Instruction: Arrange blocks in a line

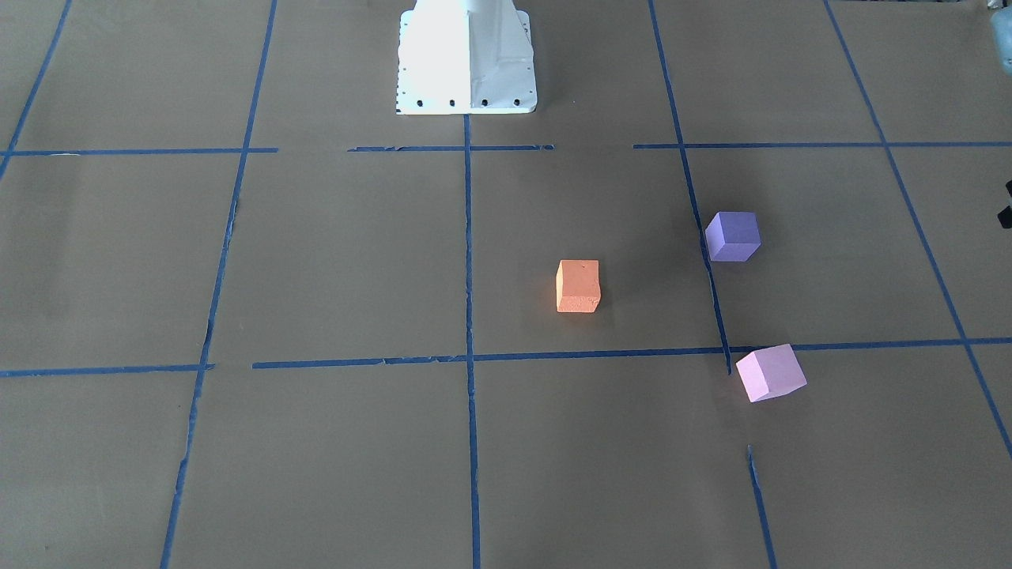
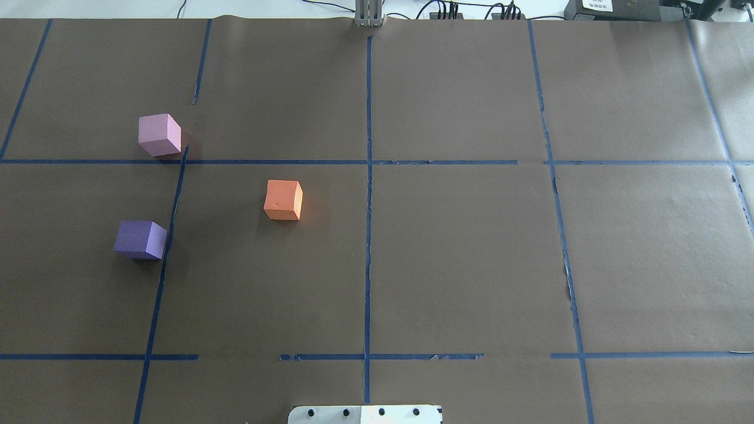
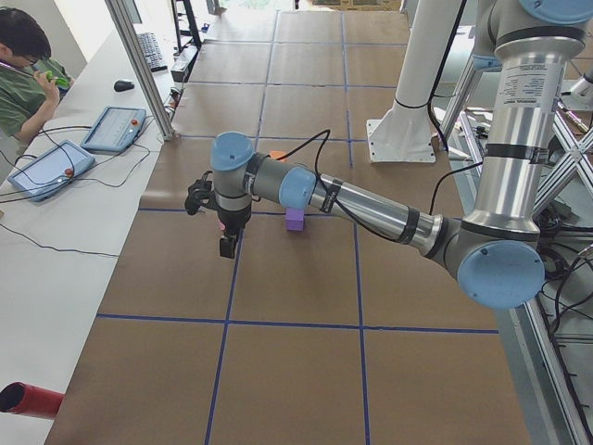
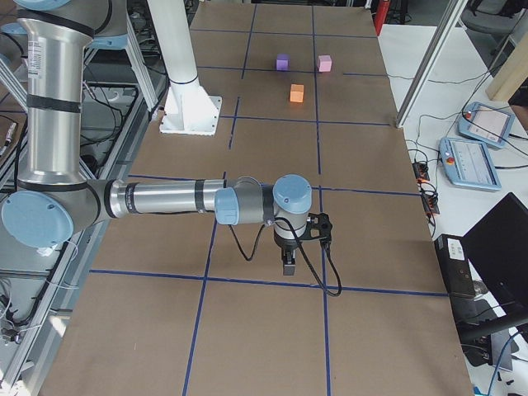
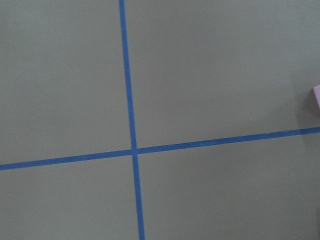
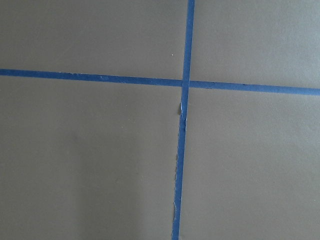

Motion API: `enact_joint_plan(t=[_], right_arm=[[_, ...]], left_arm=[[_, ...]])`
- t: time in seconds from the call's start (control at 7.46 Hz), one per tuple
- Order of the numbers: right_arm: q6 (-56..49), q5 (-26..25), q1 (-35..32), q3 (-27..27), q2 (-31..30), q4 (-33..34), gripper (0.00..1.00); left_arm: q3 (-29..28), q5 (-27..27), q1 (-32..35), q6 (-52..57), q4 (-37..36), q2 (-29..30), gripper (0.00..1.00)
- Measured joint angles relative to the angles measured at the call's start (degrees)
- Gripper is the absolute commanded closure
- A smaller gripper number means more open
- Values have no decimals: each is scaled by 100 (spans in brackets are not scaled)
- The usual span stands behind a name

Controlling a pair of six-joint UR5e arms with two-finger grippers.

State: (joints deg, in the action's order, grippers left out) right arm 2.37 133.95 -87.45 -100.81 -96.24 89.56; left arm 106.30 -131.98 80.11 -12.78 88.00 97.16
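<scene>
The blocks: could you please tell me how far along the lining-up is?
Nothing looks done yet: the orange block, purple block and pink block sit apart in a triangle. Nothing is in hand: the left gripper and right gripper hang clear of all three. All the lining-up is left.

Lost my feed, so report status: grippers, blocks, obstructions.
Left gripper, right gripper off the blocks, left one open, right one open or shut unclear. Orange block, purple block, pink block apart, not lined up. No obstacle seen.

No writing is legible anywhere; the white label point(image 2: 598, 5) on the black box point(image 2: 624, 10) is too small.
</scene>
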Motion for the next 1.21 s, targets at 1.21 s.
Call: enact_joint_plan(t=[1.21], right_arm=[[0, 0, 0, 0, 0, 0, 0]], left_arm=[[-749, 904, -3246, -3572, 157, 2587, 0]])
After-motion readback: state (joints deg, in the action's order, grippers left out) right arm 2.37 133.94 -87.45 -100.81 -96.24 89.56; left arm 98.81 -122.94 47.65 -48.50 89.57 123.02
